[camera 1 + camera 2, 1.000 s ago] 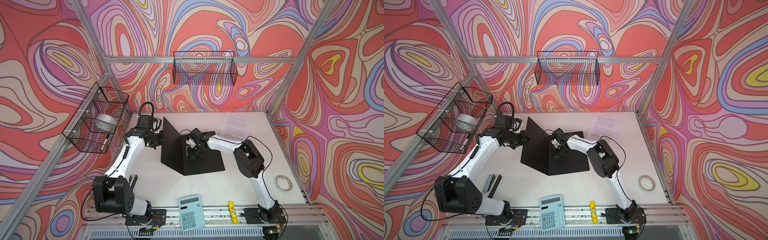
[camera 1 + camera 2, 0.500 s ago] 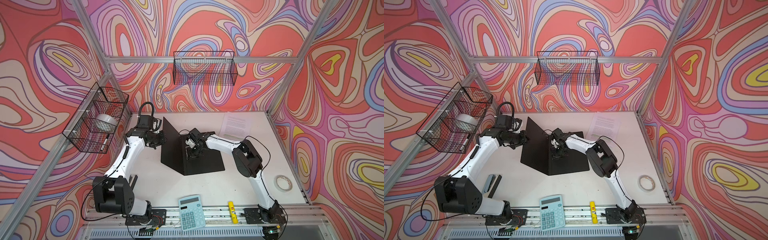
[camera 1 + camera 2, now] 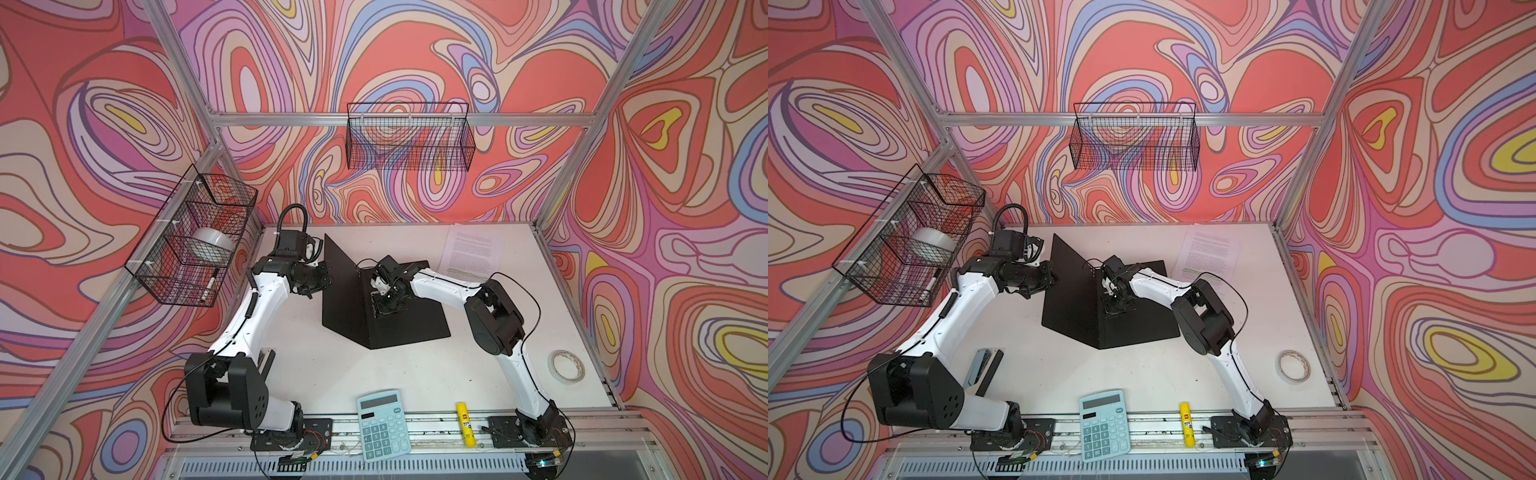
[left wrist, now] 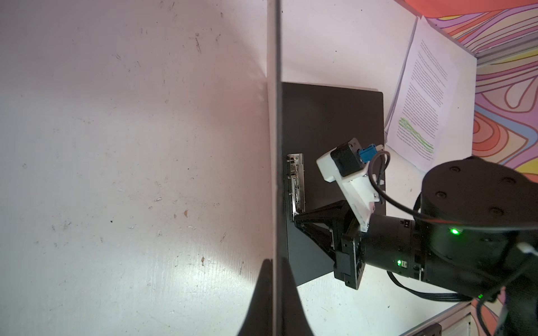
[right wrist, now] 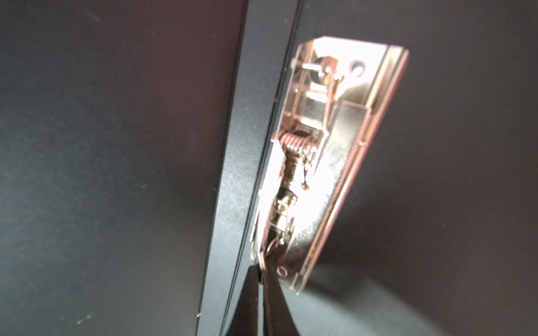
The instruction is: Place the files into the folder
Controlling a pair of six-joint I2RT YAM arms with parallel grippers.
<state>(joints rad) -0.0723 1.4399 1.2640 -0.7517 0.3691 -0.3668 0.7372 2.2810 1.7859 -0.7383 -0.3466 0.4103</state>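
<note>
**Spotter:** Two grips, both closed. Your left fingers (image 4: 266, 286) pinch the free edge of the raised black cover (image 3: 340, 282) of the flat, black-lined folder (image 3: 411, 328), standing it upright off the spine.

**Operator:** And the right?

**Spotter:** Your right fingers (image 5: 253, 293) are shut on the lever end of the silver metal spring clip (image 5: 320, 163), just inside the folder's spine. I'd judge you hold the cover up so it cannot drop while you work that clip open for paper.

**Operator:** Where are the files?

**Spotter:** The files, white printed sheets with one green-highlighted passage (image 3: 471, 253), lie flat on the white tabletop (image 3: 299, 365), just beside the folder's far right edge, with neither arm on them.

**Operator:** Which view should I go by?

**Spotter:** Only your right wrist view shows the spring and lever close up. In both top views the clip is small and half covered by that arm. Your left wrist view shows the cover edge-on, with clip and files together.
</note>
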